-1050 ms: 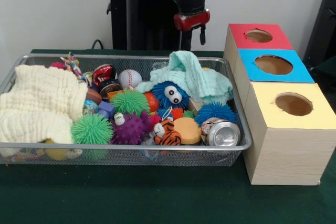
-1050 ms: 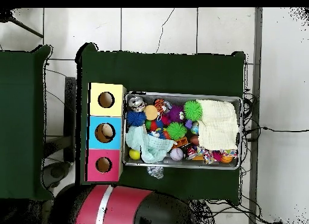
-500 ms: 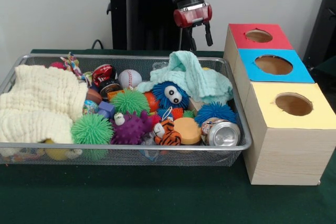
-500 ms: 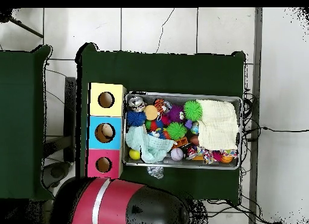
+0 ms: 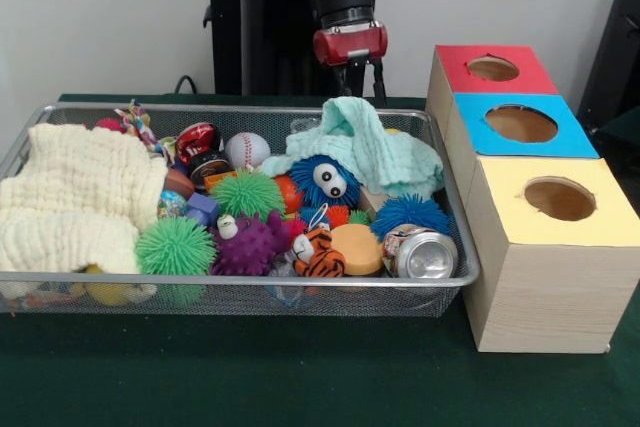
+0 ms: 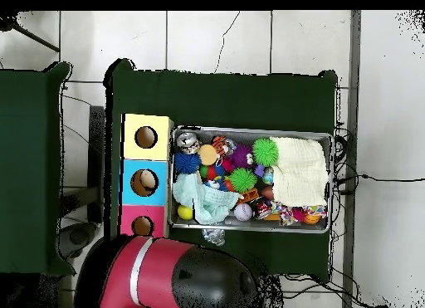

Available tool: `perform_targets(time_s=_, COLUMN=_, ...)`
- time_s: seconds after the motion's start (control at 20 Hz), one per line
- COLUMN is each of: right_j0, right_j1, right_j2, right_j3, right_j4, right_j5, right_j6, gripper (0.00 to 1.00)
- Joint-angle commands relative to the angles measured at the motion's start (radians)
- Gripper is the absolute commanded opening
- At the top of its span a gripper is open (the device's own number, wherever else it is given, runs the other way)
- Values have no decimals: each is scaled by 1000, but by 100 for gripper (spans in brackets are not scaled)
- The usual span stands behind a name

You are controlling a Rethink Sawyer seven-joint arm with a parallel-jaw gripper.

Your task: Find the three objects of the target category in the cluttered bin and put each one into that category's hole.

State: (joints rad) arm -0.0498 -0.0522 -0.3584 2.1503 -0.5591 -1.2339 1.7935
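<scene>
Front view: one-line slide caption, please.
Gripper hangs above the far rim of a cluttered wire bin, beside a box with red, blue and yellow holed tops.

I see the green-covered surface (image 5: 300, 377) carrying a wire-mesh bin (image 5: 240, 297) at centre-left of the frame, with a wooden three-hole box (image 5: 540, 277) just beside it at right.

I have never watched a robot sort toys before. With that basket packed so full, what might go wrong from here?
Possible risks only. The toys in the wire mesh basket are packed together, so the gripper might nudge a neighbour or catch two at once. The mint green cloth and cream knitted cloth could hide targets or snag. The round holes in the three-coloured wooden box look snug, so a drop might miss.
</scene>
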Motion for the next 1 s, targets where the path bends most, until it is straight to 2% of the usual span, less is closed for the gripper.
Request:
perform_targets(time_s=0.05, right_j0=-24, right_j1=200, right_j2=-1, right_j3=-168, right_j4=29, right_j5=29, right_j6=19, gripper=100)
perform_targets(time_s=0.25, right_j0=-38, right_j1=197, right_j2=-12, right_j3=-223, right_j4=-95, right_j5=327, right_j6=79, gripper=100)
perform_targets(time_s=0.4, right_j0=-50, right_j1=182, right_j2=-24, right_j3=-233, right_j4=-158, right_j5=486, right_j6=86, gripper=100)
perform_targets(time_s=0.55, right_j0=-54, right_j1=175, right_j2=-43, right_j3=-234, right_j4=-192, right_j5=526, right_j6=78, gripper=100)
perform_targets(time_s=1.0, right_j0=-31, right_j1=158, right_j2=-29, right_j3=-234, right_j4=-172, right_j5=521, right_j6=92, gripper=100)
